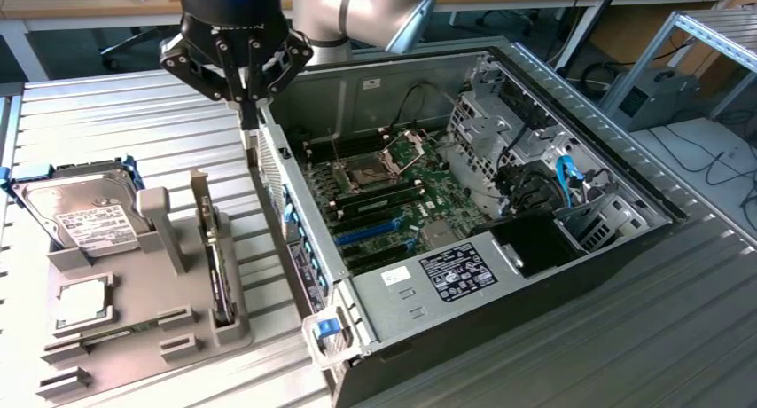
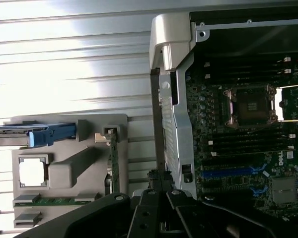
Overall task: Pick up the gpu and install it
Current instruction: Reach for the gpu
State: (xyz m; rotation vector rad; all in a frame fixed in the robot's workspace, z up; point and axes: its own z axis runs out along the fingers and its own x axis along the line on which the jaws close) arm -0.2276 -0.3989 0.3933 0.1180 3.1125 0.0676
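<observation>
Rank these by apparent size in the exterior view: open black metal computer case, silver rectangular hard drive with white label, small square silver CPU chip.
Largest: computer case
Middle: hard drive
Smallest: CPU chip
Drive and chip lie close together on the grey holder, so nearness does not blur that order.

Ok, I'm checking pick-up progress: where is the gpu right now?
On the exterior view's left, the gpu stands on edge in the grey holder, between the hard drive and the computer case.
</observation>
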